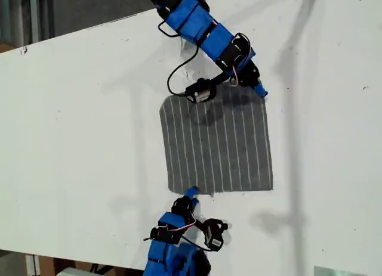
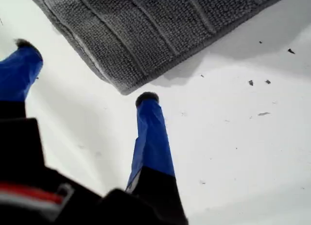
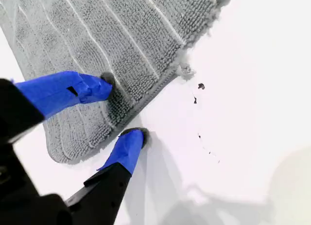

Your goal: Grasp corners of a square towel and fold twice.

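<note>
The towel [image 1: 218,145] lies flat at centre frame of the exterior view on the table [image 1: 83,127]. My first gripper [image 2: 82,69] hangs spread, just off a corner [image 2: 124,90]; my second gripper [image 3: 121,108], spread, straddles the towel's edge.

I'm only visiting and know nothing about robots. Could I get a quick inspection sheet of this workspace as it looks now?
Surface: white table, flat, a few shadows.
Job's things: grey striped towel lying flat and unfolded.
Clutter: only small dark specks beside the towel.
Grippers: my first claw is open, its tips just short of a towel corner. My second claw is open and straddles the towel edge, one finger on the cloth, one on the table.
Cables: black cable loops off the arm at the exterior view's top; thin wires on the arm at its bottom.
Surroundings: dark area beyond the table edge.
</note>
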### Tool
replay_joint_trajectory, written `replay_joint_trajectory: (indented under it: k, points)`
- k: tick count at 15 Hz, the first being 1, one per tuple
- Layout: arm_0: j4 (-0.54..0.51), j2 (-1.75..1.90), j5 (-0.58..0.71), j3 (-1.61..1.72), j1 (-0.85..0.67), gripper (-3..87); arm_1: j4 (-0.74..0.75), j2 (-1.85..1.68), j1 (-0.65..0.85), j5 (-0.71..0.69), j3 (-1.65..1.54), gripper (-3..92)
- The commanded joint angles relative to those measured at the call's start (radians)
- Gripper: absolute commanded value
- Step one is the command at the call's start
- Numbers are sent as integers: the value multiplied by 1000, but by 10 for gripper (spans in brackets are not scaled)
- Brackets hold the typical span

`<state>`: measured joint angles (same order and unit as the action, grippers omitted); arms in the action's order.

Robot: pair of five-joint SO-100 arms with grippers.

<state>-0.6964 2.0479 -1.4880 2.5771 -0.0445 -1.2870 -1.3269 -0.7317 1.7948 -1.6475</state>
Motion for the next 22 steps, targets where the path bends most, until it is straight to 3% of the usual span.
replay_joint_trajectory:
  k: [1,6,7,10,13,17,20,22]
  points:
    - [14,8,8,-35,3,183,63,40,8,-23,0,394]
    - [17,8,14,-34,5,181,103,37,31,-34,-86,385]
    - [17,8,14,-34,5,181,126,38,35,-35,-97,327]
    - [-2,0,-21,-38,9,177,186,78,52,-46,-103,37]
    - [-146,-183,-75,-215,58,177,187,78,60,-54,-101,-1]
    - [-445,-391,-67,-667,198,171,183,80,80,-71,-100,-1]
    - [-538,-471,-95,-911,359,168,173,81,81,-71,-100,-1]
    - [-546,-568,-158,-1003,469,175,169,81,81,-71,-98,-1]
